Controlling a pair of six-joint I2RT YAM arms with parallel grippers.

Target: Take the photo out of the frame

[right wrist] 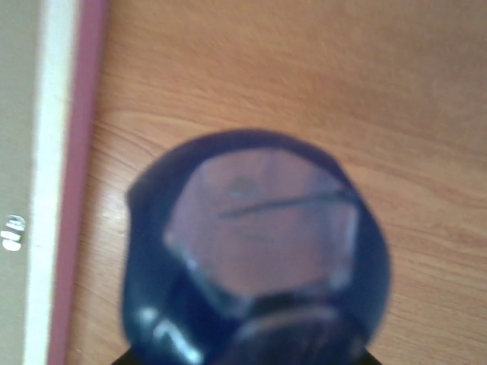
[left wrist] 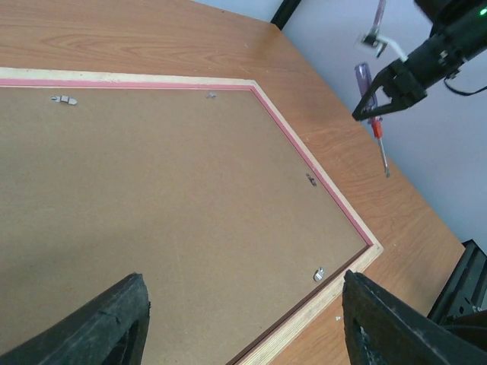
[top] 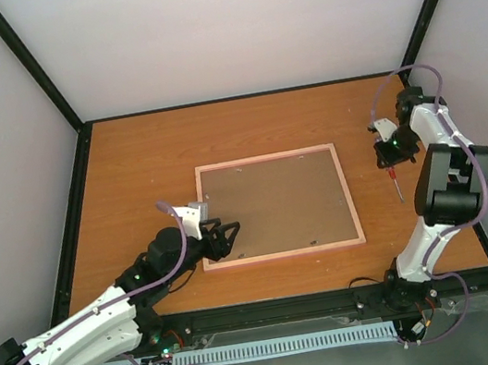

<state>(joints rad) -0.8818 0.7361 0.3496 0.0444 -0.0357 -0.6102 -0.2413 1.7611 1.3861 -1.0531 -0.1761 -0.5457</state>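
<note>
Two tools: left tool (top: 223,235) spread wide over frame (top: 276,203) corner; right tool (top: 390,156) clamps screwdriver (top: 395,183) beside frame.

The left arm (top: 91,330) is folded with its elbow swung out to the left, the left gripper (top: 225,239) lying nearly level with its fingers (left wrist: 106,323) spread wide apart. The right arm (top: 442,191) is standing folded upright, the right gripper (top: 389,161) pointing downward and clamping a screwdriver (top: 395,181).
</note>
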